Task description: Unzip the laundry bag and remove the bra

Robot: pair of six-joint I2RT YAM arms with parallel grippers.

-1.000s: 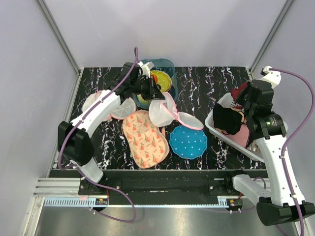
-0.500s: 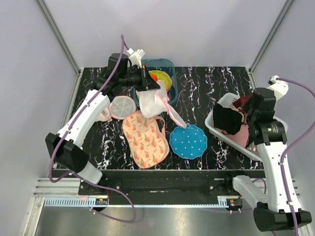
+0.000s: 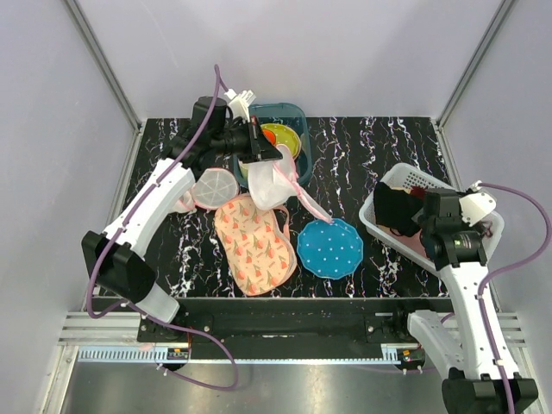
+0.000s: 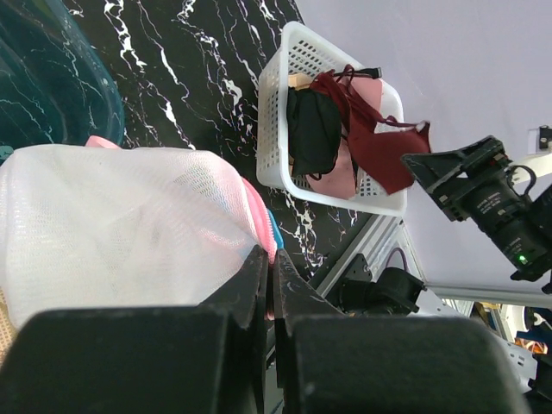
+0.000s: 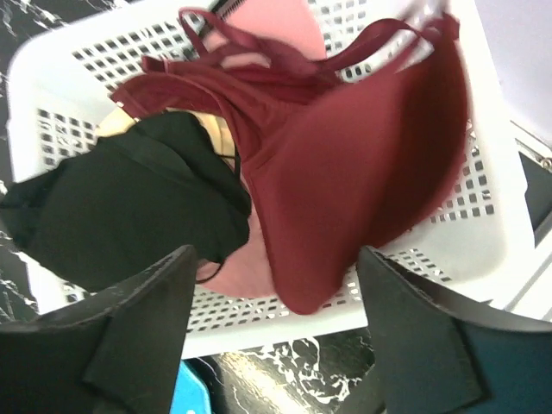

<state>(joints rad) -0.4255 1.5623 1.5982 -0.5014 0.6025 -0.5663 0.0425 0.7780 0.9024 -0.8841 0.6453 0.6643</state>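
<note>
The laundry bag (image 3: 274, 183), white mesh with pink zip trim, hangs open above the table at the back left. My left gripper (image 3: 265, 157) is shut on its pink trim; in the left wrist view the fingertips (image 4: 270, 259) pinch the edge beside the mesh (image 4: 112, 220). The bra (image 5: 362, 164), deep red, lies in the white basket (image 5: 345, 315) at the right. It also shows from above beside a dark bundle (image 3: 395, 207). My right gripper (image 5: 276, 289) stands open just above it, holding nothing.
A pink floral fabric piece (image 3: 254, 241) and a blue dotted round mat (image 3: 329, 247) lie at the table's middle front. A flat round mesh disc (image 3: 214, 185) lies beside the left arm. A teal bin (image 3: 289, 121) stands at the back.
My right gripper has opened, let go of the bra into the white basket and drawn back toward the near edge. The left arm lifted the mesh bag, then held still.
</note>
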